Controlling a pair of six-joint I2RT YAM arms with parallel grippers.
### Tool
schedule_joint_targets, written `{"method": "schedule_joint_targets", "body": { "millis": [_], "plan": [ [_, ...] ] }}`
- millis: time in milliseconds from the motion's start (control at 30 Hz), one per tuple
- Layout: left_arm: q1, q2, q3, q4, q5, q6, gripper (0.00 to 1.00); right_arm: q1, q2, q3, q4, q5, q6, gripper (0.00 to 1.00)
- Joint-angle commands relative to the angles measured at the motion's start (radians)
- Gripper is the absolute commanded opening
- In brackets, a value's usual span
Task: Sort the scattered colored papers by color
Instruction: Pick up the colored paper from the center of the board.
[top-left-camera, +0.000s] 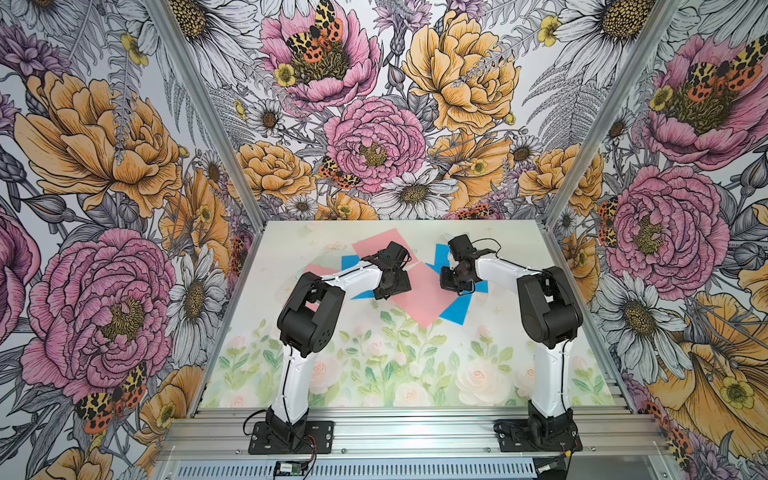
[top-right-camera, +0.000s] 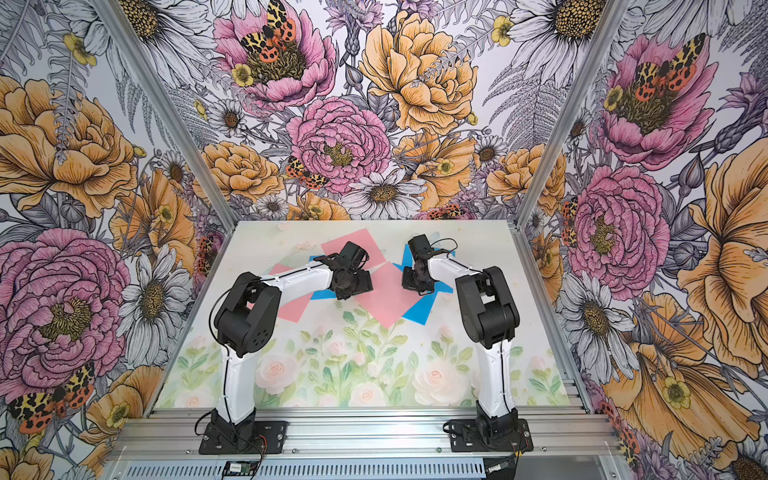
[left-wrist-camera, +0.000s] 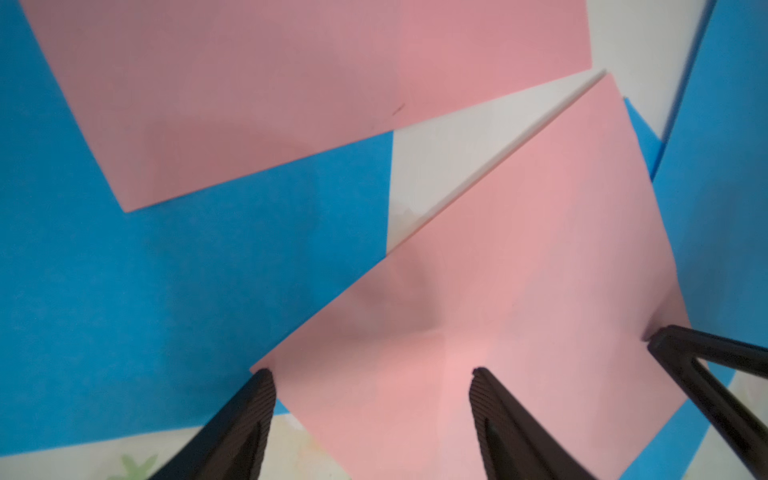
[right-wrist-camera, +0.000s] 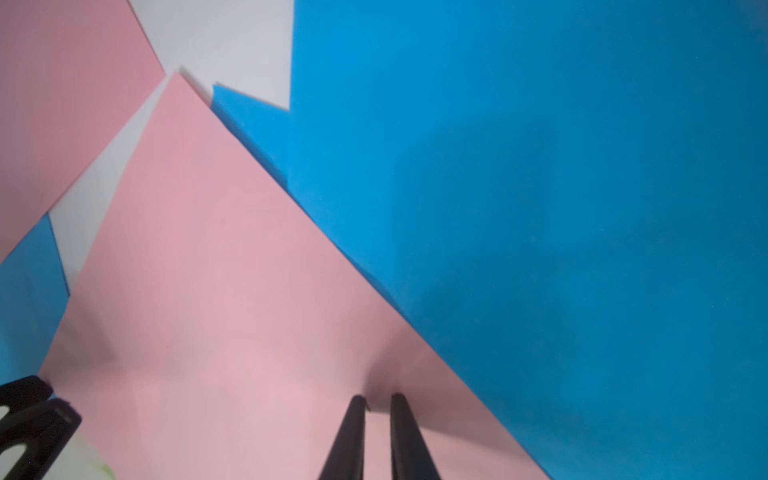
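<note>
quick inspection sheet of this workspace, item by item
surface: pastel floral-printed tabletop, flat
job's things: three light pink paper sheets, three bright blue paper sheets, overlapped, unsorted
clutter: nothing seen
grippers: left gripper open, tips at the middle pink sheet; right gripper nearly shut, seemingly pinching that sheet
cables: black cables along both white-and-black arms
surroundings: bold floral-print walls, aluminium frame posts
</note>
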Motion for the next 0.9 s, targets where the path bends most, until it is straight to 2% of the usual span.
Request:
{"method": "schedule_joint_targets", "body": {
  "millis": [0, 300, 433, 700, 867],
  "plan": [
    [-0.004, 0.054, 0.03, -0.055, -0.046, 0.031, 0.77, 0.006, 0.043, -0.027, -0.014, -0.006, 0.001, 0.15],
    [-0.014, 0.096, 0.112, -0.195, -0.194, 0.087, 0.78, 0.006, 0.042, -0.033, -0.017, -0.012, -0.008, 0.15],
    [-0.019, 0.114, 0.12, -0.212, -0.222, 0.096, 0.78, 0.006, 0.043, -0.036, -0.016, -0.015, -0.013, 0.15],
    [-0.041, 0.149, 0.136, -0.214, -0.181, 0.081, 0.79, 0.004, 0.046, -0.038, -0.017, -0.018, -0.016, 0.15],
    [-0.058, 0.161, 0.164, -0.212, -0.103, 0.087, 0.79, 0.005, 0.054, -0.034, -0.016, -0.021, -0.014, 0.14]
  ]
}}
